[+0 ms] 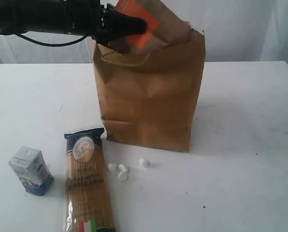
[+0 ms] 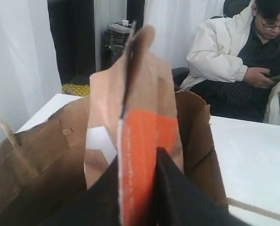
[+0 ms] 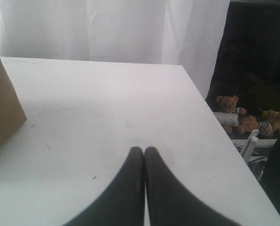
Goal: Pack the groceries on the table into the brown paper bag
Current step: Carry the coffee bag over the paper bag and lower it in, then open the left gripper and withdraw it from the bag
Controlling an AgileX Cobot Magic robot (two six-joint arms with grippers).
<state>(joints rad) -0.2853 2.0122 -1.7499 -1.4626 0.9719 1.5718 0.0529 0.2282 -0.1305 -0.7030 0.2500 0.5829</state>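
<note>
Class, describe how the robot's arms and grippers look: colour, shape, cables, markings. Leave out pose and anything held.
The left arm is a thick matte black tube with a thin black cable looping under it. The left gripper is black too. The right gripper has two smooth black jaws tapering to rounded tips. No markings show.

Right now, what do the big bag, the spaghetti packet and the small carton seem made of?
Bag: matte brown paper, creased and folded. Spaghetti packet: probably clear glossy plastic film; strands show through, with glints. Carton: likely printed paperboard, given its crisp folded edges.
</note>
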